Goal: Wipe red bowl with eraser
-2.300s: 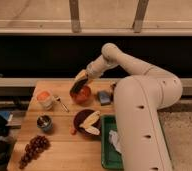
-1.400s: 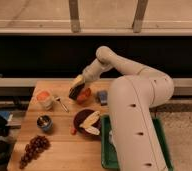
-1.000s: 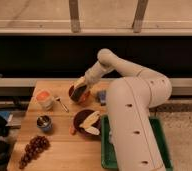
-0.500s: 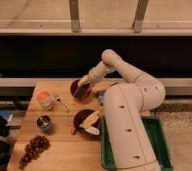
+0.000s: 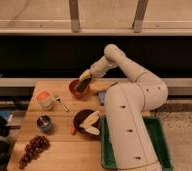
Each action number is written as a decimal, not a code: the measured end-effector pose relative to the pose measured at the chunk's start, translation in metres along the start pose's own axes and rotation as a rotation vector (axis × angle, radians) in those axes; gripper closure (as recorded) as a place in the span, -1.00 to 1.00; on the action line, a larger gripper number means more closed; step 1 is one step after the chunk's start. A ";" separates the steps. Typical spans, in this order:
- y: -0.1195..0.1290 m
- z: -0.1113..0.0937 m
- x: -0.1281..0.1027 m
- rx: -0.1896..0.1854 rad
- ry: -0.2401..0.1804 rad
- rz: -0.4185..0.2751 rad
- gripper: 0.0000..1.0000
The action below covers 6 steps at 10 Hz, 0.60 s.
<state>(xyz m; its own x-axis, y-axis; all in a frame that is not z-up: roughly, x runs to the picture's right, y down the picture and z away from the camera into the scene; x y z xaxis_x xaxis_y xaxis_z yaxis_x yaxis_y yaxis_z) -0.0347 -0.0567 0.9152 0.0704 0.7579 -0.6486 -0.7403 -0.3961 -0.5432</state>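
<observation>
The red bowl sits at the back middle of the wooden table. The eraser, a dark block with a tan top, is tilted down into the bowl's right side. My gripper holds it from above and right, coming down from the arm's bend. The eraser covers the bowl's right rim and part of its inside.
A dark maroon bowl with pale yellow food stands in front of the red bowl. A blue-grey block lies to its right, a cup with an orange top and a spoon to its left. A small can, grapes and a green tray lie nearer.
The gripper has kept the eraser at the red bowl, shifting it a little within the bowl. The arm's upper links have swung slightly to the right.
</observation>
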 end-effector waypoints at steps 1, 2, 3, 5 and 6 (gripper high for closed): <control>0.003 0.006 0.000 0.000 0.009 -0.006 1.00; 0.007 0.015 0.001 0.000 0.012 -0.018 1.00; 0.010 0.020 -0.001 -0.002 0.004 -0.024 1.00; 0.014 0.029 -0.009 -0.011 -0.039 -0.024 1.00; 0.016 0.030 -0.013 -0.009 -0.085 -0.021 1.00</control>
<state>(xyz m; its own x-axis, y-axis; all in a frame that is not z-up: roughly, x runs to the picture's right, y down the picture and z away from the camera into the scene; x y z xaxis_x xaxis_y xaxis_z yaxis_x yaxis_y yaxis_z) -0.0675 -0.0577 0.9310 0.0287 0.8072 -0.5895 -0.7332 -0.3839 -0.5613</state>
